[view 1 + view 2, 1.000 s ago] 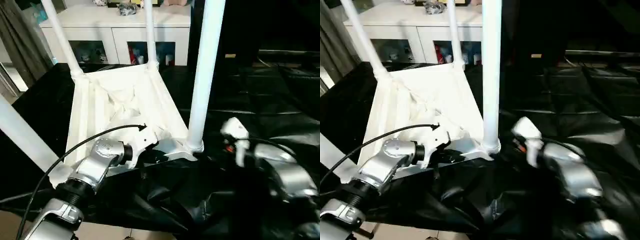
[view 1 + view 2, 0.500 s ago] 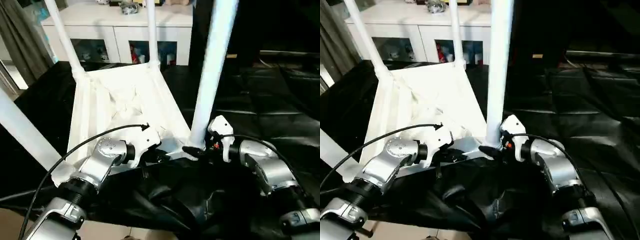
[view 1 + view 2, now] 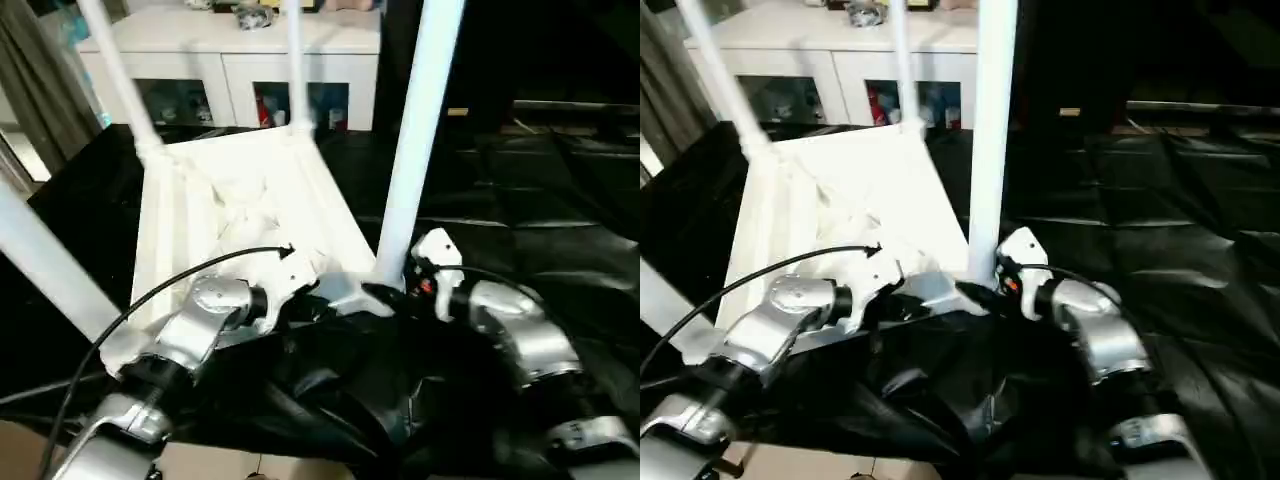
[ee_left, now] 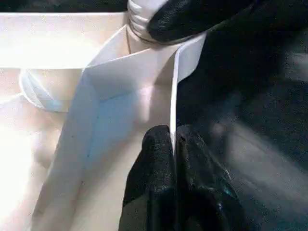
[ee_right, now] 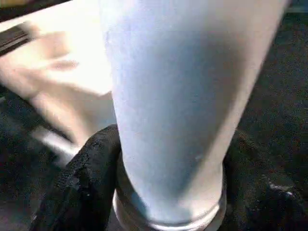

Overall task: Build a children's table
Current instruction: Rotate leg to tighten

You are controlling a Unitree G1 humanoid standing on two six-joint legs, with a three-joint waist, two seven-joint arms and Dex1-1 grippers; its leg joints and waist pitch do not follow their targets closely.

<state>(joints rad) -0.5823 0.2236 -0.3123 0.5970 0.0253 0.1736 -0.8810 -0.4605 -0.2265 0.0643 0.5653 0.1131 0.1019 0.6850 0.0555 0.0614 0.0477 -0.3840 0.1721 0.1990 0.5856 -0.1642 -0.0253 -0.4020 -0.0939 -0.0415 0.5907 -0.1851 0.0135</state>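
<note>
The children's table lies upside down: its white ribbed tabletop (image 3: 240, 200) rests on the black sheet and several white legs stand up from the corner sockets. My left gripper (image 4: 173, 144) is shut on the thin near rim of the tabletop, close to the near right corner. My right gripper (image 3: 385, 295) reaches in from the right at the base of the near right leg (image 3: 410, 150). Its black fingers (image 5: 91, 163) press against both sides of that leg (image 5: 168, 96), just above the socket. The left gripper (image 3: 318, 305) sits a hand's width to the left of it.
A crumpled black sheet (image 3: 520, 200) covers the work surface and bunches up in front of the tabletop. Behind stands a white cabinet (image 3: 230, 40) with glass-fronted shelves. A grey curtain (image 3: 40, 80) hangs at the far left. The near left leg (image 3: 45, 270) slants across my left arm's side.
My right gripper has moved left to the near right leg's base and closed its fingers around it. The left gripper has kept its grip on the rim.
</note>
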